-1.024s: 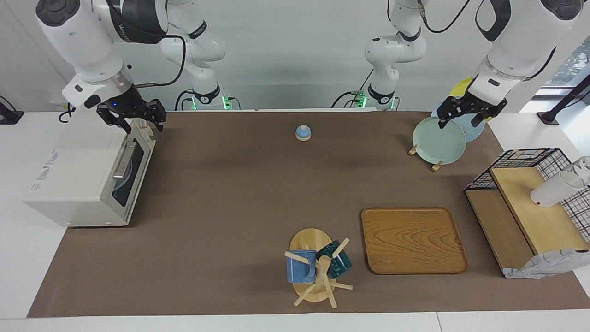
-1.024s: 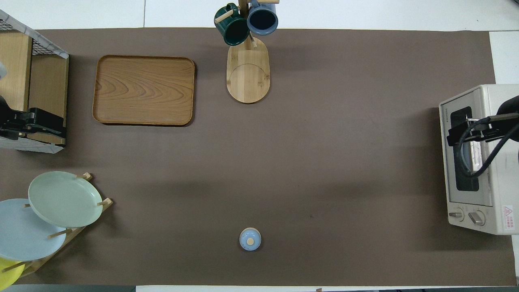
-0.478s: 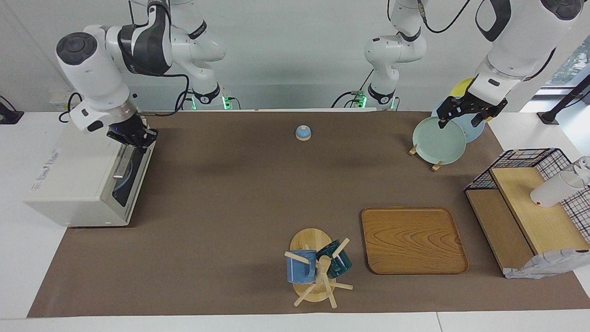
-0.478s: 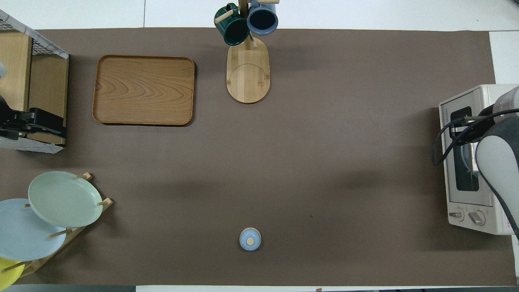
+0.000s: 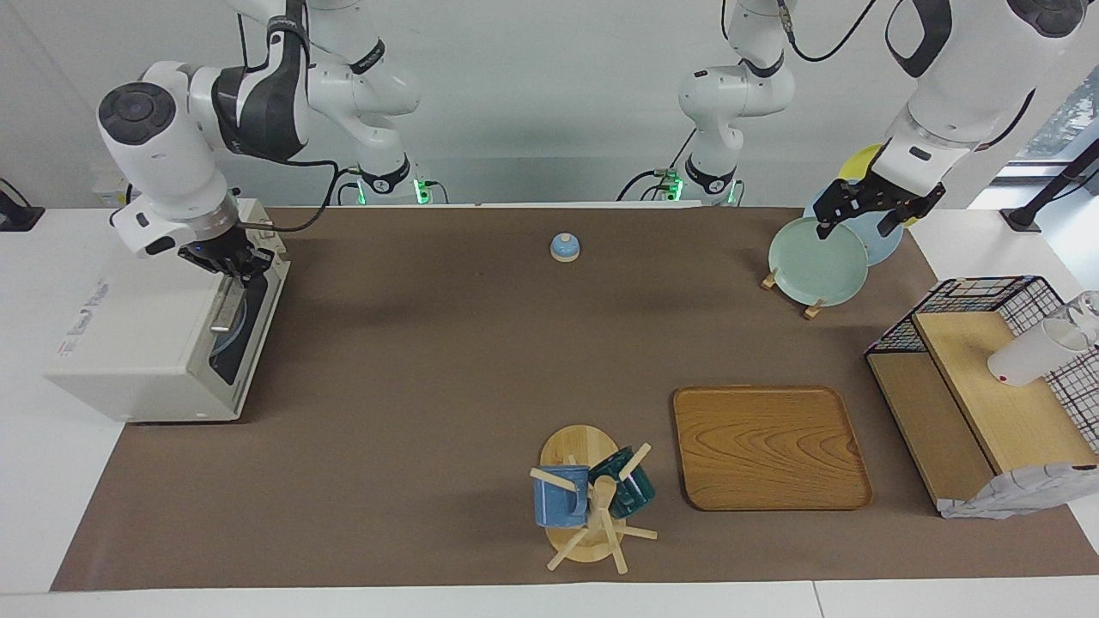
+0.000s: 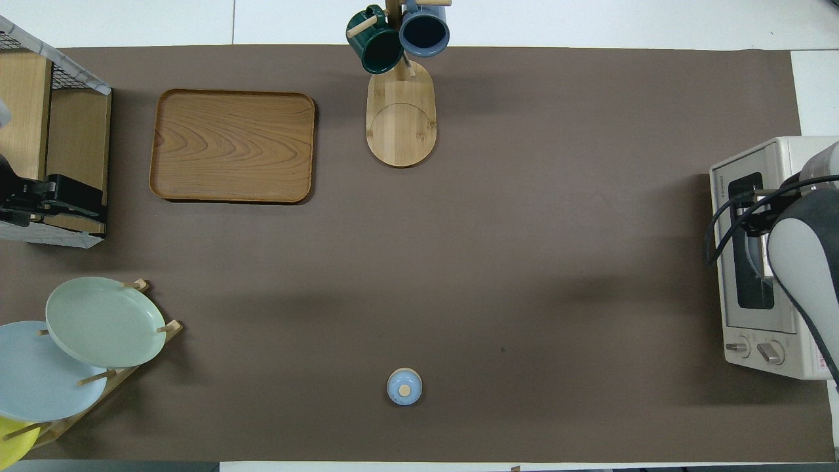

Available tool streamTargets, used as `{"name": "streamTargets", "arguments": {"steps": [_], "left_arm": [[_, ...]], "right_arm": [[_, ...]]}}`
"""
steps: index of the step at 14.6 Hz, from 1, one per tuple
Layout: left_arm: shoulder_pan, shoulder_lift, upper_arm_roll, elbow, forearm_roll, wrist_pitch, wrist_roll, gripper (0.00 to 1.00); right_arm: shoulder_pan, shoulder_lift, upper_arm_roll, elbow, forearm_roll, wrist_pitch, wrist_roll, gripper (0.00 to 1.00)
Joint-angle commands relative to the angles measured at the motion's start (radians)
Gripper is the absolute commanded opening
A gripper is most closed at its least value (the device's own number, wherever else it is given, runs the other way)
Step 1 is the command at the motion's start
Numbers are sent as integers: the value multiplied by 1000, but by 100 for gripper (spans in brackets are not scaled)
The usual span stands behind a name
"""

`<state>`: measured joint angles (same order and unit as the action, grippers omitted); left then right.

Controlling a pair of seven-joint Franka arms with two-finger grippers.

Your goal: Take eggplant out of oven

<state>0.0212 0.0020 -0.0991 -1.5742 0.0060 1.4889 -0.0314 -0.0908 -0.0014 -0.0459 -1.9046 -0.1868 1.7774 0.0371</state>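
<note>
Where fingers (image 5: 230, 264) pinch, boxy oven (image 5: 146, 343), glossy door (image 5: 240, 322)

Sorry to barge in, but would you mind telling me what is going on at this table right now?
The right gripper is down at the top edge of the oven door, jaws shut at the silver handle, seemingly about to pull the door open. The door looks closed, and no eggplant is visible through the glass. The left gripper waits open by the wooden shelf at the left arm's end of the table.
</note>
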Motion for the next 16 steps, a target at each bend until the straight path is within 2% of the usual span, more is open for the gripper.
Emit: {"name": "streamTargets", "arguments": {"steps": [1,5,7,11,16], "left_arm": [[6,-8,-5,0,23,-9,1,100],[6,-8,-5,0,23,-9,1,100],[6,-8,-5,-1,23,-9,1,100],[6,-8,-7,0,23,-9,-1,100],[2,-7,-7,0,23,-1,-2,100]], "right_arm": [[-33,-31,9,-79,-20,60,11,0],[-38,-26,11,-93,-20,71,9,0],[-35,-26,12,-131,-10,117,9,0],[40,-14,14,-197,50,218,18,0],[83,66,15,-218,78,357,24,0]]}}
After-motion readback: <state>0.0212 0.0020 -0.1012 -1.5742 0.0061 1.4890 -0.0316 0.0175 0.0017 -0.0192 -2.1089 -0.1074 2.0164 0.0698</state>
